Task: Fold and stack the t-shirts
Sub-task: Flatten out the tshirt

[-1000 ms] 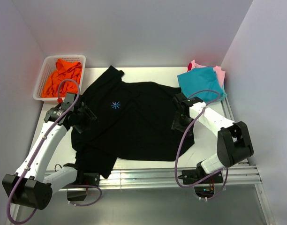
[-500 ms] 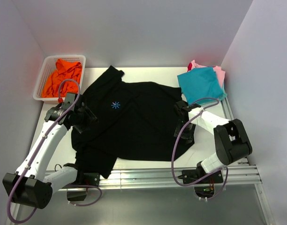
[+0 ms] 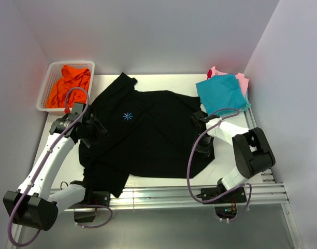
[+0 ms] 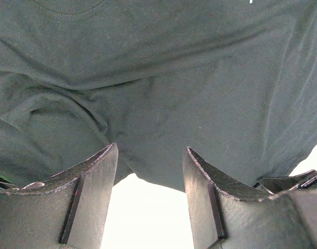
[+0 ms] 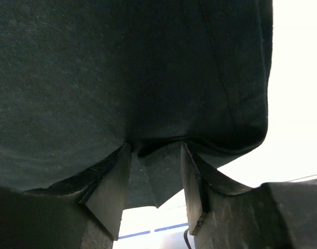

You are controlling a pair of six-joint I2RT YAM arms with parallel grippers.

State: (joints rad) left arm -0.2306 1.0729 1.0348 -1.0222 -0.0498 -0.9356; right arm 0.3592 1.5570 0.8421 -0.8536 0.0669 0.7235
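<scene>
Two fingers of the right gripper pressed in on a puckered fold of the black t-shirt near its right-hand edge, with dark cloth bunched between the tips. The left gripper stood with its fingers spread apart over the shirt's left side. Black cloth showed between the tips, and its edge crossed the gap, with bare white table only nearer the finger bases. The black t-shirt lay spread front-up across the middle of the table, its light-blue starburst logo toward the left arm's side and one part reaching toward the far edge. In the far right corner a folded teal t-shirt rested on a pink t-shirt, with a sliver of red cloth peeking out beside them. In the far left corner a white mesh basket held a crumpled orange t-shirt.
</scene>
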